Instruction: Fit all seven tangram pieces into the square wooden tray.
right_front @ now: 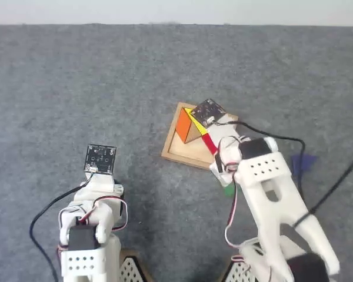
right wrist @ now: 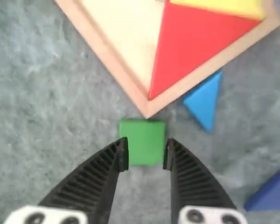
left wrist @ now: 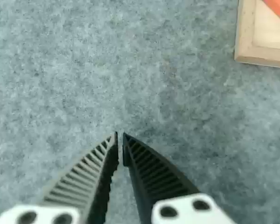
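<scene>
**Fig. – Tangram fit, partway through (est.).**

**Progress.** The square wooden tray (right_front: 182, 160) sits on the grey mat (right_front: 106, 76) w/ three pieces seated: orange parallelogram (right_front: 181, 124), yellow triangle (right_front: 194, 116) and red triangle (right wrist: 191, 42). The red one fills the tray corner nearest the right arm, and the yellow one lies against its far edge. A wedge of bare wood shows beside the red piece, so the tray is not full. Lying loose on the mat are the green square (right wrist: 142, 133), a light-blue triangle (right wrist: 204, 103) just outside the tray rim, and a dark-blue piece (right wrist: 270, 193) farther off. That makes six pieces accounted for; the seventh cannot be located. Judged state: approx. three of seven done, at least three to go.

**Green square vs. claw.** The square lies flat on the mat, just off the tray's nearest corner and very close to it; contact is unclear. The right gripper (right wrist: 145, 153) is spread, one finger on either side of the square's near half. It brackets the piece, but whether the pads touch its edges cannot be told. Judged step: about to pinch the square.

**Other arm.** The left gripper (left wrist: 120, 136) is pressed closed and empty, tips almost meeting, over bare mat and well apart from the tray.
</scene>
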{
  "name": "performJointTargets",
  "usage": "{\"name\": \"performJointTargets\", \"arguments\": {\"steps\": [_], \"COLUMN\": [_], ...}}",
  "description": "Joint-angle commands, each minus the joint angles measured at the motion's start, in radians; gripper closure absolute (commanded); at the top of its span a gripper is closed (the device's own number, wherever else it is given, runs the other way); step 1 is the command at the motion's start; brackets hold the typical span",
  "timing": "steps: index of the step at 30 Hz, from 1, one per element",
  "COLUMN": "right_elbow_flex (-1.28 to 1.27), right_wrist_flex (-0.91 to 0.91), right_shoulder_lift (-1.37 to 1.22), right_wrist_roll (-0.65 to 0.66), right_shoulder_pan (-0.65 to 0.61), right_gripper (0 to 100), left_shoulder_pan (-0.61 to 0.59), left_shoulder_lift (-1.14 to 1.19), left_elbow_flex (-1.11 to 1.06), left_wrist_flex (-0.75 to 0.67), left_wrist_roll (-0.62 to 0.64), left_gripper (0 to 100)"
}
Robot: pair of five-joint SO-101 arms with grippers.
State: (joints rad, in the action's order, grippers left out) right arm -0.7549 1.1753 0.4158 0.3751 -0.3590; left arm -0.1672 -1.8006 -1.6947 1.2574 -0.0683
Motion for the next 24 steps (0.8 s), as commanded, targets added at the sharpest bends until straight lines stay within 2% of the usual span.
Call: {"name": "performJointTargets", "arguments": {"steps": [1, 4, 9, 15, 24], "right_elbow_flex": [0.028, -0.044, -0.161, -0.210, -0.245], "right_wrist_flex": [-0.010, -0.073, -0.150, -0.216, -0.245], "right_shoulder_lift": [-0.041, -0.058, -0.053, -0.061, -0.061], "right_wrist_roll": [0.003, -0.054, -0.064, -0.063, -0.060], "right_shoulder_pan": [-0.008, -0.008, -0.010, -0.004, -0.008], "right_gripper": [81.5, 80.5, 79.8, 69.4, 69.1], "left_shoulder_pan": [0.005, 0.005, 0.005, 0.005, 0.005], "left_shoulder_lift": [-0.017, -0.017, -0.017, -0.017, -0.017], "left_elbow_flex": [0.010, 0.010, 0.010, 0.010, 0.010], "left_wrist_flex": [0.003, 0.003, 0.003, 0.003, 0.003], "left_wrist_roll": [-0.002, -0.002, -0.002, -0.002, -0.002], "left_gripper": [98, 98, 98, 98, 98]}}
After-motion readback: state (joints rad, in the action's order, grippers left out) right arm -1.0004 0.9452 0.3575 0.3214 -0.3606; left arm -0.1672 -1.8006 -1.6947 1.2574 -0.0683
